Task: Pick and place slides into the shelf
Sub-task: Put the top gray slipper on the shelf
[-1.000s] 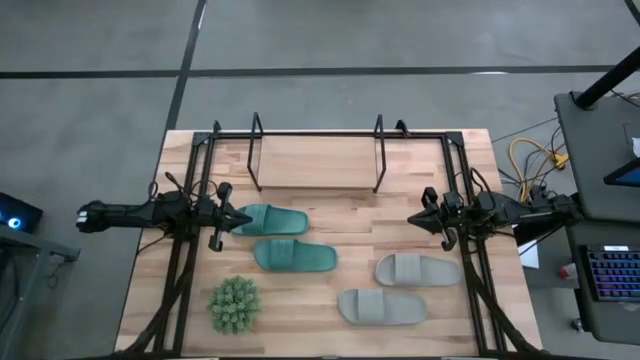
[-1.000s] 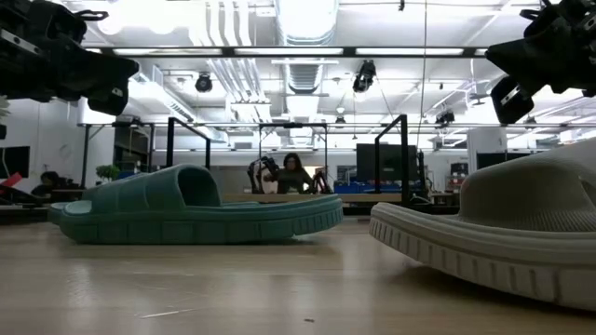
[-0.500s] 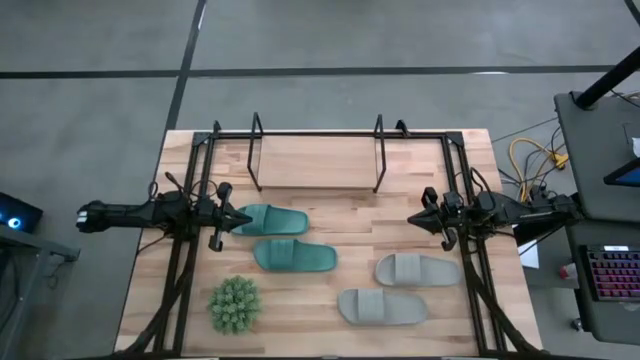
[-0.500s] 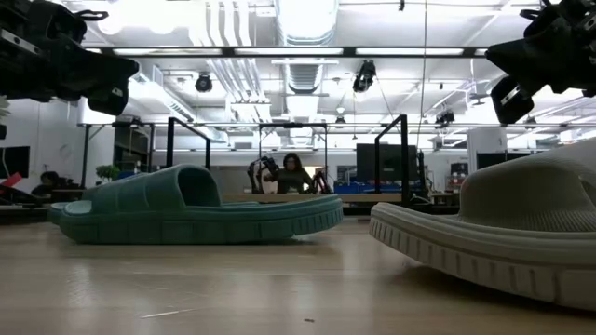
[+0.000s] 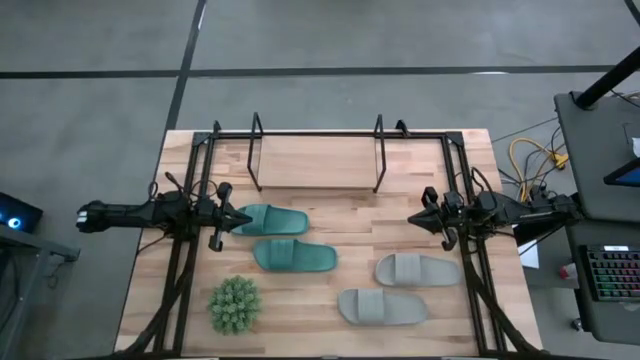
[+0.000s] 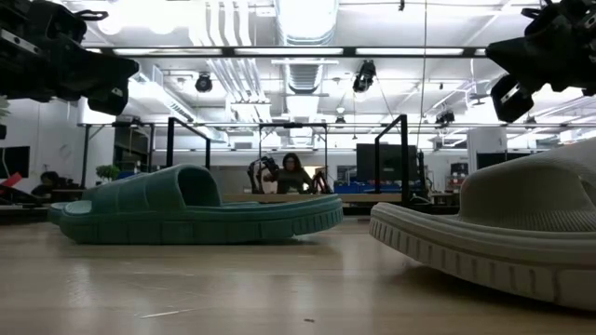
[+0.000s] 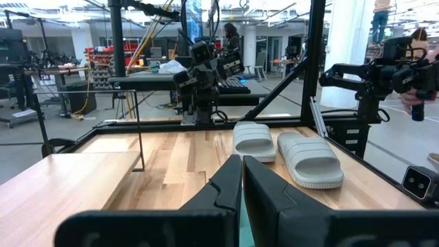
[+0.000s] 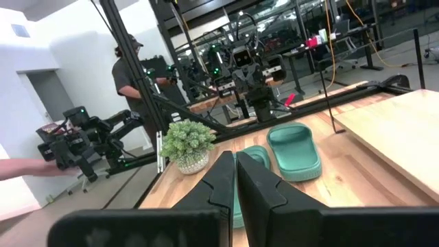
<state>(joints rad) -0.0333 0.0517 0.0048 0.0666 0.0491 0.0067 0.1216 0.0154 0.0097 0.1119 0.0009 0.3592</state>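
We see both grippers clenched on nothing: the left gripper (image 5: 240, 218) near the table's (image 5: 330, 340) left edge, the right gripper (image 5: 413, 219) near its right edge. Four slides (image 5: 295, 257) lie mid-table toward the front edge; the shelf (image 5: 317, 160), seemingly unloaded, stands at the back edge.

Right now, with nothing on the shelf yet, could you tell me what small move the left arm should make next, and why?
Probably open the left claw and lower it onto the nearest teal-green rubber slide. That claw is shut, empty, and hovers at that slide's end, while the black wire shelf with its wood board holds nothing. The right claw, also shut, waits above the grey slides.
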